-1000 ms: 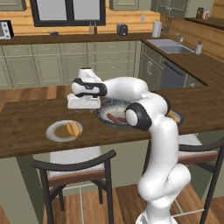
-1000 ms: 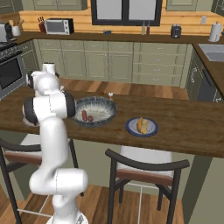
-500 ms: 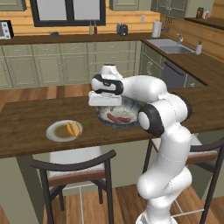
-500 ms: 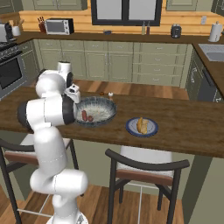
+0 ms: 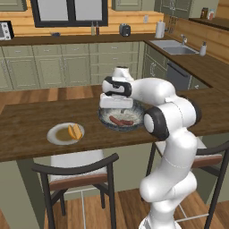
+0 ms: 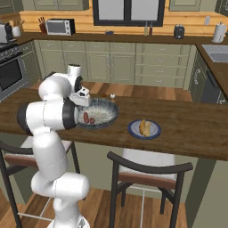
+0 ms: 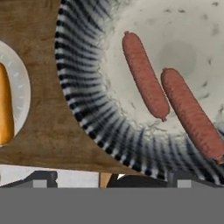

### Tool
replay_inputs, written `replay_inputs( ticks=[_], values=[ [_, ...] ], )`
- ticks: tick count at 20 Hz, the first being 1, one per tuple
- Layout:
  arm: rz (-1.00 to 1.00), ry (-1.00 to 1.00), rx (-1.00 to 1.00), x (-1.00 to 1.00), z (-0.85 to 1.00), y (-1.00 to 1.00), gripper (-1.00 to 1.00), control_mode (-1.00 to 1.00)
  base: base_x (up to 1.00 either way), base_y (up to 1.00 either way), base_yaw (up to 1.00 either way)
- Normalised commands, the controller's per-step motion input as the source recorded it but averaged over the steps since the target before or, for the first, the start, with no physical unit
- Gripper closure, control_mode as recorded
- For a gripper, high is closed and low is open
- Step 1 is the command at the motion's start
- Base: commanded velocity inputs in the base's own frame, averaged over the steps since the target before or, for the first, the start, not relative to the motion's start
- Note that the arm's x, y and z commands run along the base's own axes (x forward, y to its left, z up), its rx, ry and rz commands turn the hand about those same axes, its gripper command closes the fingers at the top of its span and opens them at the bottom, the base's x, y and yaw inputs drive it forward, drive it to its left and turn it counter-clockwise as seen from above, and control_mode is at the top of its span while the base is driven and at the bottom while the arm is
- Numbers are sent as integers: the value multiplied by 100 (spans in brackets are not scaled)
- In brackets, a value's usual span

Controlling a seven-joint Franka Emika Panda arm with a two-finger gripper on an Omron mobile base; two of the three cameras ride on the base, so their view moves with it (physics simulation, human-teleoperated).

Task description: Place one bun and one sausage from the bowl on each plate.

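The gripper (image 5: 115,106) hovers over the bowl (image 7: 87,118) — jaw state unclear, seemingly empty; two close-lying sausages (image 7: 144,74) risk a double grab.

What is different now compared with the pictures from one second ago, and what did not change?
The arm shifted a short way, so the gripper now hangs further over the bowl. Nothing was visibly taken hold of or let go. The bun stayed on the plate and the two sausages stayed in the bowl.
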Motion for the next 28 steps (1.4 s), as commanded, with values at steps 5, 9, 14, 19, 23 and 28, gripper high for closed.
replay_inputs(
  ticks=[5,9,14,19,23,28],
  values=[
    [0,0,0,38,-9,-39,-100,-100,0,0,0],
    [0,0,0,30,-18,-33,-100,-100,0,0,0],
    [0,0,0,27,-11,-17,-100,-100,0,0,0],
    [0,0,0,28,-24,0,-100,-100,0,0,0],
    [1,0,0,1,-30,0,-100,-100,0,0,0],
    [0,0,0,0,-16,3,-100,-100,0,0,0]
  ],
)
